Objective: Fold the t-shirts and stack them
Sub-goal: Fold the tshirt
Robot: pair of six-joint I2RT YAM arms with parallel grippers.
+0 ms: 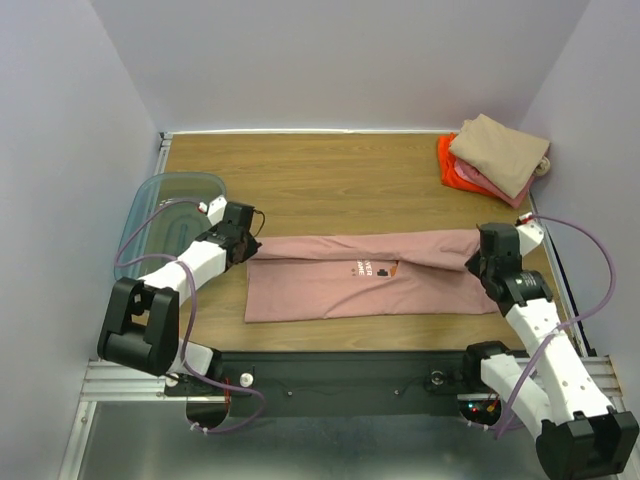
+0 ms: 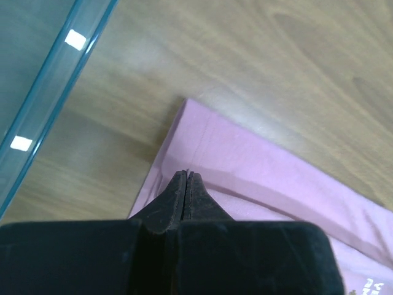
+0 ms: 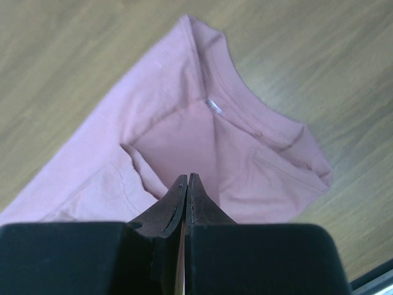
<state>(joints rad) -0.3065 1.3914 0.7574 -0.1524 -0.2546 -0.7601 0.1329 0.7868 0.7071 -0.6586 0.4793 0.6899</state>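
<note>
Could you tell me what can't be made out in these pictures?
- Print on the pink t-shirt: too small from above, cut by the left wrist frame's edge.
- Whether the left gripper or right gripper pinches cloth: the shut jaws hide it in wrist views.
- Folded t-shirts under the tan t-shirt: mostly covered, top view.

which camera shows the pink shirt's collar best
The right wrist view: the collar of the pink t-shirt lies open near mid-frame, its ribbed band plain. In the top external view that end sits at the right gripper, so the collar hardly shows. The left wrist view shows only the shirt's opposite end.
</note>
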